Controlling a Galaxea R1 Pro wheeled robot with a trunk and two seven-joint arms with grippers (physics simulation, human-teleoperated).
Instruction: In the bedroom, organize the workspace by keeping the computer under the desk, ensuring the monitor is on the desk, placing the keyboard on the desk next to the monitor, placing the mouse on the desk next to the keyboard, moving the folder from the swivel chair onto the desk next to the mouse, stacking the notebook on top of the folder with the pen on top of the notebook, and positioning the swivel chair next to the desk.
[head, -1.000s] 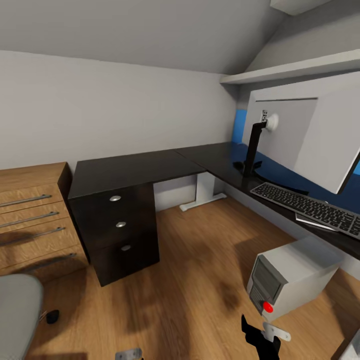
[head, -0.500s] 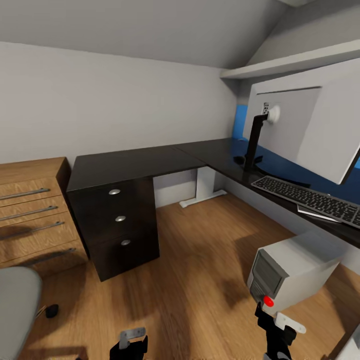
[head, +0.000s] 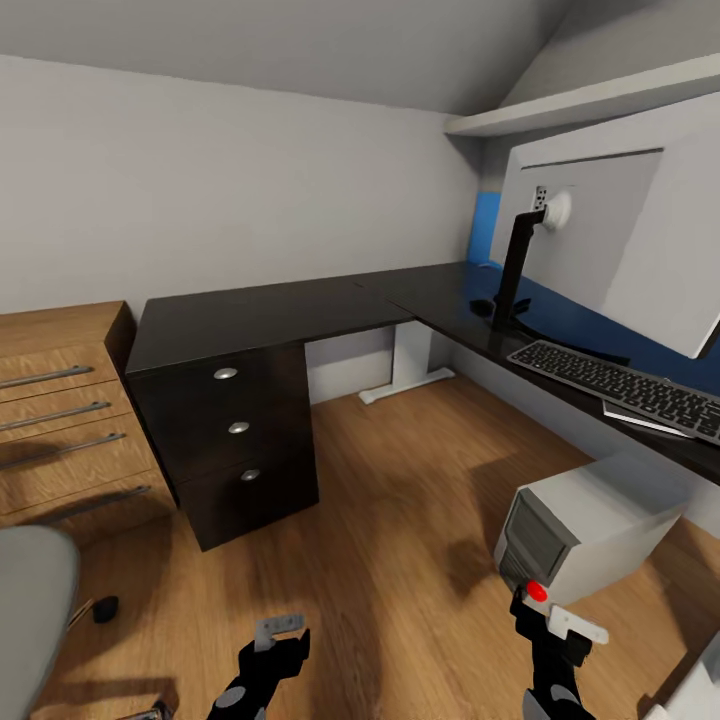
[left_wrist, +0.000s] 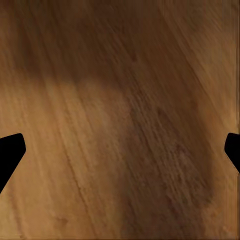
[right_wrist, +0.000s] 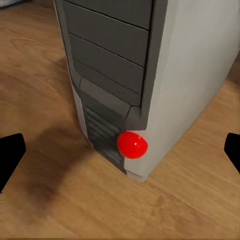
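Beside desk (head: 250, 320), computer (head: 590, 520) (red-lit) on floor (head: 400, 560)

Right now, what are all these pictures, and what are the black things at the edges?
A robot with two arms took them. The big picture comes from a camera on its head: you see the black desk with the monitor and keyboard on top, and the grey computer on the wooden floor. The other two come from cameras on its wrists. The black things are fingers of each gripper. The left gripper is open over the floor; the right gripper is open, facing the computer. Neither holds anything.
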